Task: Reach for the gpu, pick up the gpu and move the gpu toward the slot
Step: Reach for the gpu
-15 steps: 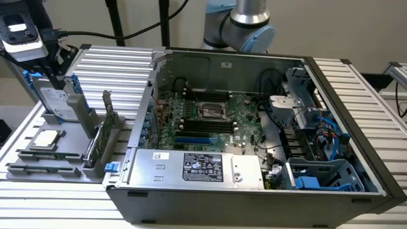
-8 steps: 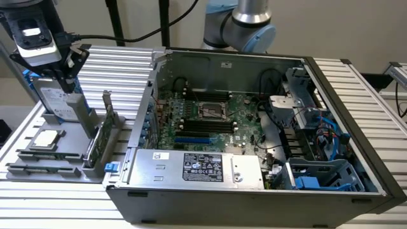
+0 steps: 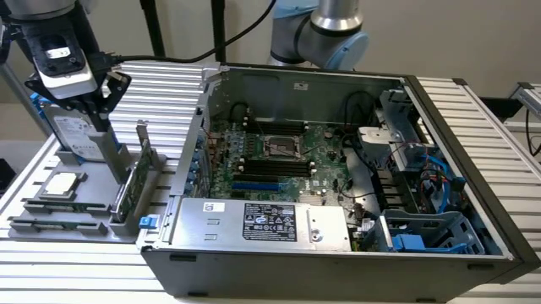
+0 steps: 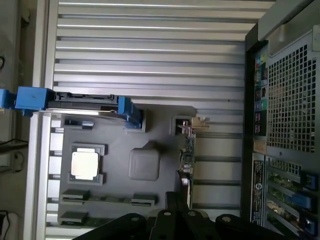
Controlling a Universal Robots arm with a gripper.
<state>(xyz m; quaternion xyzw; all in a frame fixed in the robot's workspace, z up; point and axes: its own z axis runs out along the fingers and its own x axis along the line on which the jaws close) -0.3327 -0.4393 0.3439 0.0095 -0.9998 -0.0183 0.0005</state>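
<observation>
Pincer [image 3: 78,101] hangs at 10 o'clock in the exterior view, just above the silver hard drive [image 3: 75,136] with blue rails. It is clenched. It is apart from the gpu [image 3: 135,182].

The gpu stands on edge in the grey holder tray [image 3: 85,225], toward 5 o'clock from the pincer. Its green board is upright and its silver bracket is at the upper end. In the wrist view the gpu [image 4: 187,160] appears edge-on, with the bracket at the end nearer the hard drive [image 4: 75,102].

A small square silver-topped chip [image 3: 61,185] lies flat in the tray at 9 o'clock from the gpu, well apart from it.

The tray rests on the ribbed metal worktop [image 3: 161,82], just beside the open computer case [image 3: 338,269], which runs from centre to 3 o'clock. Inside the case, the green motherboard [image 3: 279,158] lies exposed, with a blue slot [image 3: 253,187] near its 6 o'clock edge. The gpu is outside the case.
</observation>
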